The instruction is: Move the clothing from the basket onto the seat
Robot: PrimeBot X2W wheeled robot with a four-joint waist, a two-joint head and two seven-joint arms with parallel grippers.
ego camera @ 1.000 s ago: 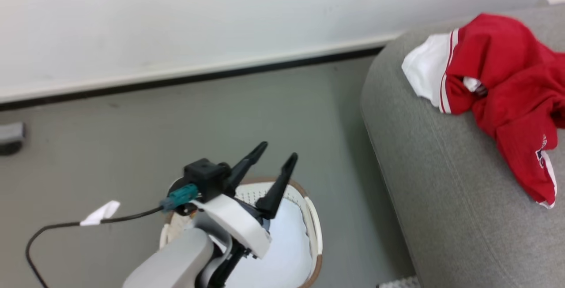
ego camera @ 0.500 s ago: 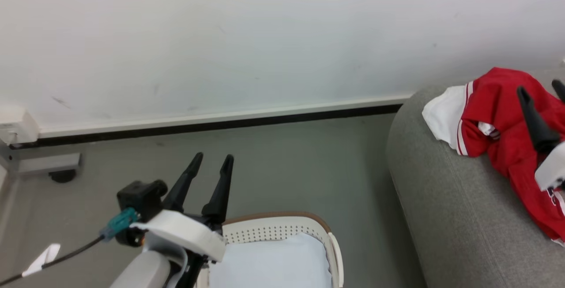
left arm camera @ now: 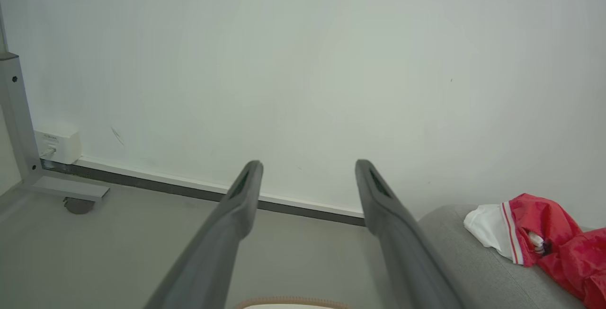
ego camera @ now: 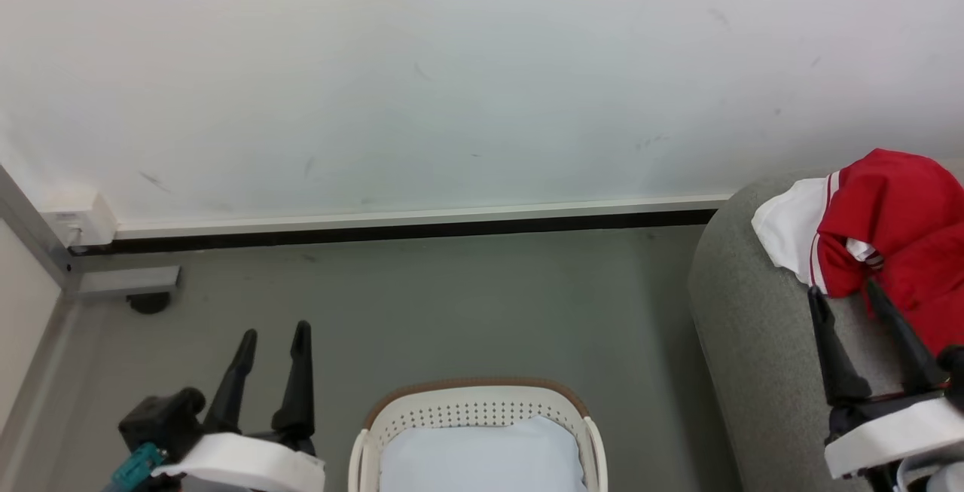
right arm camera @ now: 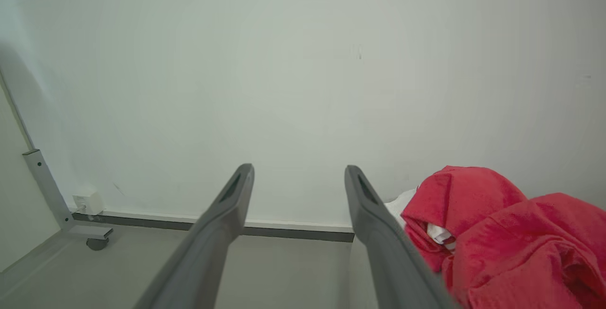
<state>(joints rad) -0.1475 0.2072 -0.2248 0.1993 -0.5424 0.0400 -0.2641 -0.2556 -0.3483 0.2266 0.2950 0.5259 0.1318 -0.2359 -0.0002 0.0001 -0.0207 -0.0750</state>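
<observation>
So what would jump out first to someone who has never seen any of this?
The bright red and white clothing heaped on the grey sofa at the right, the loudest colour here. Then the cream basket at bottom centre, lined with a pale cloth, flanked by the left gripper and right gripper, both spread open.

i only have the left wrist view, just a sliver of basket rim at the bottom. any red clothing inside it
Observer: Head view: the basket holds a pale liner cloth; no red in the part shown.
Operator: and my other arm
Observer: The right gripper is open and empty over the seat, fingertips at the near edge of the clothing; I can't tell if they touch.
</observation>
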